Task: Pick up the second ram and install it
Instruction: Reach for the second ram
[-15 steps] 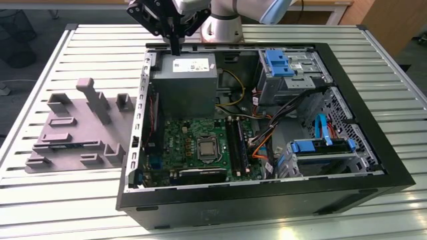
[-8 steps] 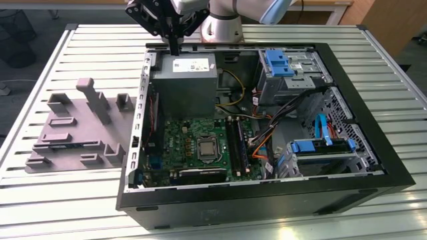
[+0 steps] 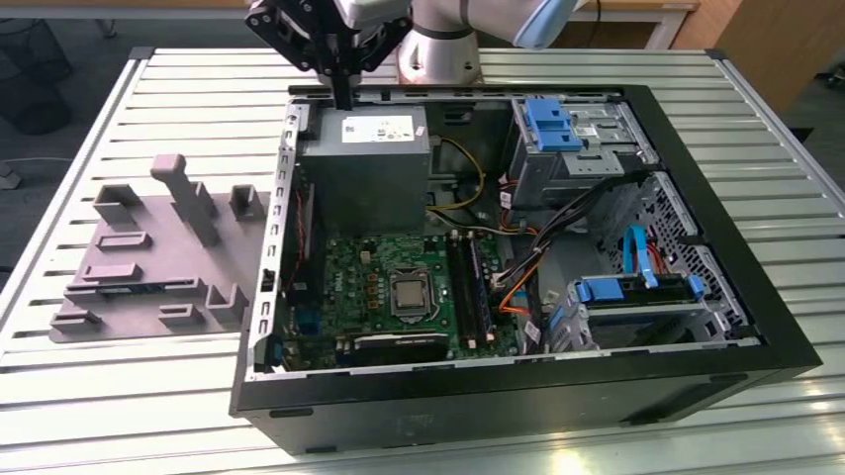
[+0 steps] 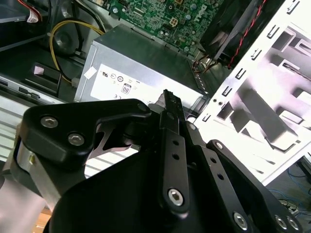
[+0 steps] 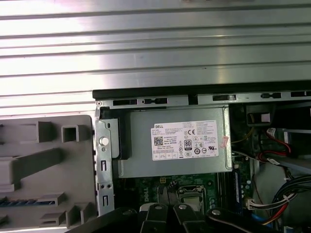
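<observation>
My gripper point(image 3: 344, 102) hangs over the far edge of the open computer case point(image 3: 739, 327), just above the grey power supply point(image 3: 363, 148), with its black fingers pressed together and nothing between them. In the second wrist view the fingertips point(image 4: 168, 99) point at the power supply's label. A thin dark blue-green strip, which looks like the second ram point(image 5: 22, 200), lies in a slot of the grey fixture point(image 3: 145, 247) beside the case, on the exterior view's left. The long black memory slots point(image 3: 469, 287) run along the green motherboard point(image 3: 356, 282).
The case lies on a slatted metal table point(image 3: 133, 416). Blue drive brackets point(image 3: 548, 124) and a second blue bracket point(image 3: 634, 287) sit in the case on the exterior view's right, with bundled cables point(image 3: 528, 267) between them and the motherboard. A tall post point(image 3: 185, 198) rises from the grey fixture.
</observation>
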`<state>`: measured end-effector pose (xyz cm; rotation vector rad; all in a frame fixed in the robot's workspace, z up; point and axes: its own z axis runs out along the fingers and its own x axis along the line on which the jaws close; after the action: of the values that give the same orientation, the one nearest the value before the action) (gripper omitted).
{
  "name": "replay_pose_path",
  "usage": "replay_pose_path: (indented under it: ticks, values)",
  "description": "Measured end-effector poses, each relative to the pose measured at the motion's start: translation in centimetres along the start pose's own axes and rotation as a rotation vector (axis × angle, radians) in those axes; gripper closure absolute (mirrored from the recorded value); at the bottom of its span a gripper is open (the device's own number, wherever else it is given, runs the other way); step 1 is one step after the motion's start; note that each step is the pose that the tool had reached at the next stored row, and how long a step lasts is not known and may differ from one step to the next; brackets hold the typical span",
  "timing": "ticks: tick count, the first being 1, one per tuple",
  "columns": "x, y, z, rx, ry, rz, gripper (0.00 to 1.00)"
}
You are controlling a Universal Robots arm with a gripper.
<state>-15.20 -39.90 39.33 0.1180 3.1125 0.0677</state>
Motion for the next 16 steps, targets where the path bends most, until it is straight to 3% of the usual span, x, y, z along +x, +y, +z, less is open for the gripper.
replay_pose_path:
  ticks: [16]
  values:
    - [1.03, -0.07, -0.03, 0.0, 0.0001, 0.0, 0.89]
